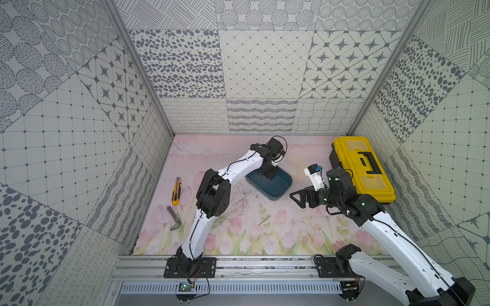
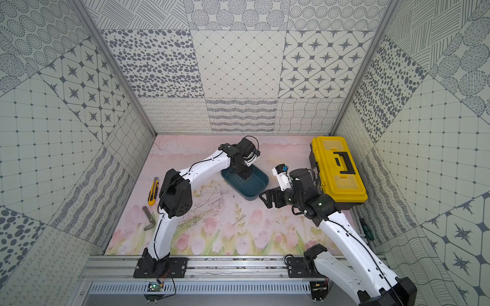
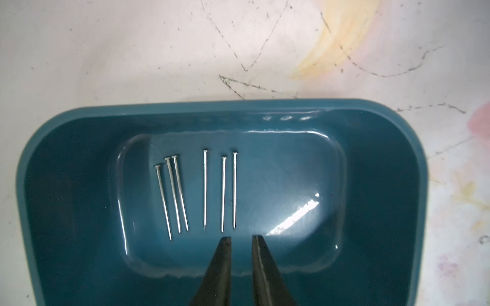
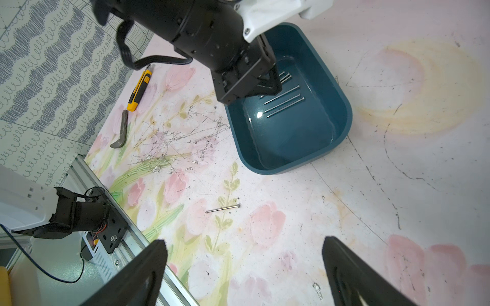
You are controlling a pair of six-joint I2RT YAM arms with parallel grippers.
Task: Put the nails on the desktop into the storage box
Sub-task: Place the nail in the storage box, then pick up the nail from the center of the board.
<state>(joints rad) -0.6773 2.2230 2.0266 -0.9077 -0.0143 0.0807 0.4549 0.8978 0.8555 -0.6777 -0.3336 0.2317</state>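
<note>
Left hand (image 3: 240, 239) low inside storage box (image 3: 238, 104), tips slightly parted, empty, six nails (image 3: 205, 185) on its floor, clear of the walls, one nail (image 4: 222, 209) alone on open tabletop (image 4: 397, 185), right hand (image 4: 244, 241) nearby, spread wide, empty.

Six thin grey metal nails (image 3: 205, 189) lie flat on the floor of the shallow dark teal plastic storage box (image 3: 185, 106), two clusters of three, all roughly parallel. The left gripper (image 3: 241, 239) hangs just short of the nail points, black tapered jaws narrowly parted, nothing between them. Beyond the box rim runs the pale, scratched desktop (image 3: 132, 53) with a yellow smear (image 3: 336, 39).
</note>
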